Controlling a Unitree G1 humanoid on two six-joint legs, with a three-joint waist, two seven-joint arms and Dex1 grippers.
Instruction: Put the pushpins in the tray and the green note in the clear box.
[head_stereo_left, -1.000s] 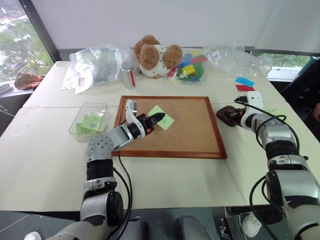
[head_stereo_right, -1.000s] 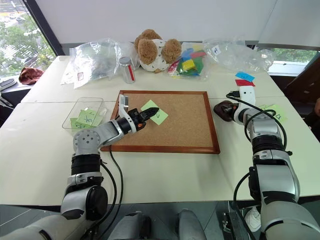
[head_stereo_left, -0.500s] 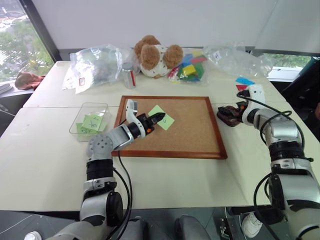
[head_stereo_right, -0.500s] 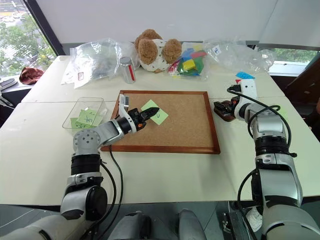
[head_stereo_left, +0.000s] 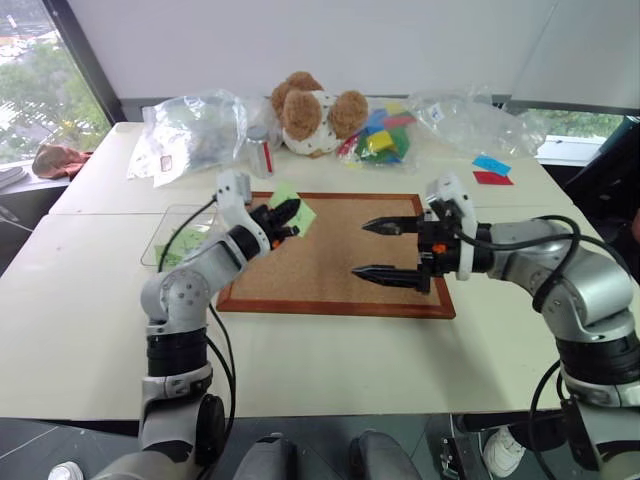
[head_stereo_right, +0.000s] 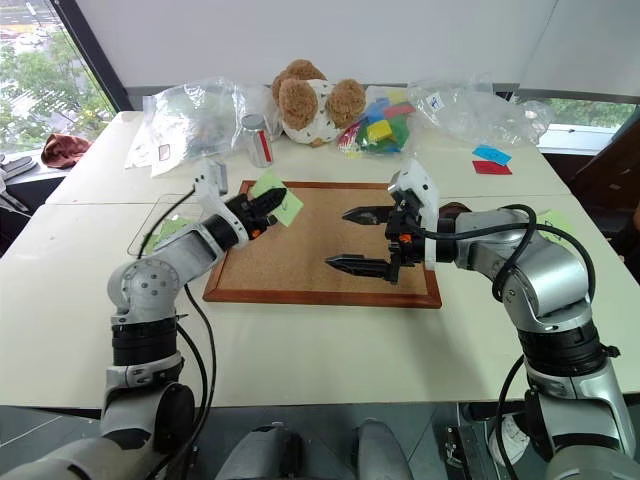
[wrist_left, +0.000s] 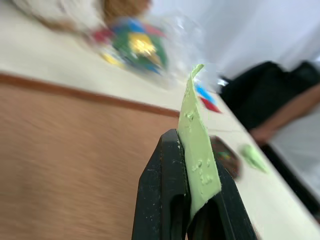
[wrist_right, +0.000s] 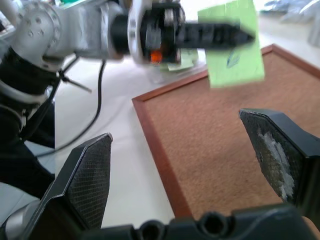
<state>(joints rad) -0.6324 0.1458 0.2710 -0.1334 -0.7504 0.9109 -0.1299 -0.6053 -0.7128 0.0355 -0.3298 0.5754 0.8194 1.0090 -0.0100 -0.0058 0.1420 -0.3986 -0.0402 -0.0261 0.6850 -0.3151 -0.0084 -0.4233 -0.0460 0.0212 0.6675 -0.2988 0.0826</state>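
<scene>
Now the left gripper (head_stereo_left: 283, 213) pinches the green note (head_stereo_left: 292, 206), lifted clear of the corkboard (head_stereo_left: 340, 262), likely for carrying to the clear box (head_stereo_left: 175, 235) beside it. Opposite, the right gripper (head_stereo_left: 376, 248) hangs wide open, empty.

The left end effector (head_stereo_left: 285, 213) is reaching forward and to the right from a bent elbow, its two black fingers pressed together and pinching a thin sheet between them. The right end effector (head_stereo_left: 373, 248) is pointing left across the middle of the scene, forearm roughly level, its two fingers (wrist_right: 87, 172) standing wide apart, one nearer and one farther, gripping nothing.
</scene>
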